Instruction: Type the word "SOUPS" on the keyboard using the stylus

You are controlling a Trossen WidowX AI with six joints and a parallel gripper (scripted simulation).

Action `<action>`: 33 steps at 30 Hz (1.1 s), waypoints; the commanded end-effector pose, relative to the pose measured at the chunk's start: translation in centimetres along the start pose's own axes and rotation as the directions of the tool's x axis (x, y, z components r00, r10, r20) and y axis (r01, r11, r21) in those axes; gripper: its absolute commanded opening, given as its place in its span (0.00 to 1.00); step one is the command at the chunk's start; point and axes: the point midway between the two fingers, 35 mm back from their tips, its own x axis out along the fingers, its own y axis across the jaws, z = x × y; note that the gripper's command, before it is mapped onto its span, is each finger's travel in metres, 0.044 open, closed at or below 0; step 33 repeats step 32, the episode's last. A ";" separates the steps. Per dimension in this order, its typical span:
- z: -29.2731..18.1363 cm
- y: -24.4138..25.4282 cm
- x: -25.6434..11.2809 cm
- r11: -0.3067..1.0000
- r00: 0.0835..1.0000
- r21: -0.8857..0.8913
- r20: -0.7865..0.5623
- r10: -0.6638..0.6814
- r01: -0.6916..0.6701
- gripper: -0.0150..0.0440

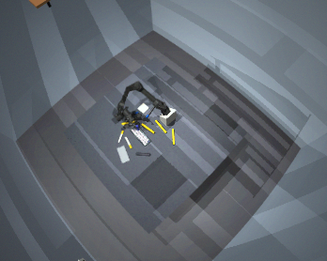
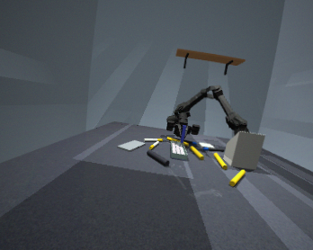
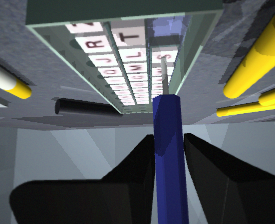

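The keyboard (image 1: pixel 141 137) (image 2: pixel 179 152) (image 3: pixel 128 14) is a narrow green-grey case with rows of white lettered keys. My gripper (image 2: pixel 183 129) (image 3: pixel 168 140) is shut on the blue stylus (image 2: pixel 183 135) (image 3: pixel 168 120), held between its fingers with the grey tip pointing at the keyboard. In the wrist view the tip overlaps the S key (image 3: pixel 168 56), at the right-hand row. Whether it touches or presses the key cannot be told. A bluish patch (image 3: pixel 167 27) covers the space beside S in that row. T, L, R and J show in the other rows.
Yellow sticks (image 1: pixel 173 136) (image 2: pixel 237 178) (image 3: pixel 255 55) lie right of the keyboard. A black rod (image 1: pixel 143 154) (image 2: pixel 157 157) (image 3: pixel 85 107) and a pale flat pad (image 1: pixel 123 154) (image 2: pixel 131 145) lie left of it. A light block (image 1: pixel 167 116) (image 2: pixel 245 150) stands by the arm's base.
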 end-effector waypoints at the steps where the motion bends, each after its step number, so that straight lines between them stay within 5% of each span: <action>1: 0.3 0.0 0.3 1.000 1.000 -0.002 0.002 -0.005 0.005 0.39; 33: -2.9 0.0 -1.5 1.000 1.000 -0.007 0.002 -0.006 0.006 0.39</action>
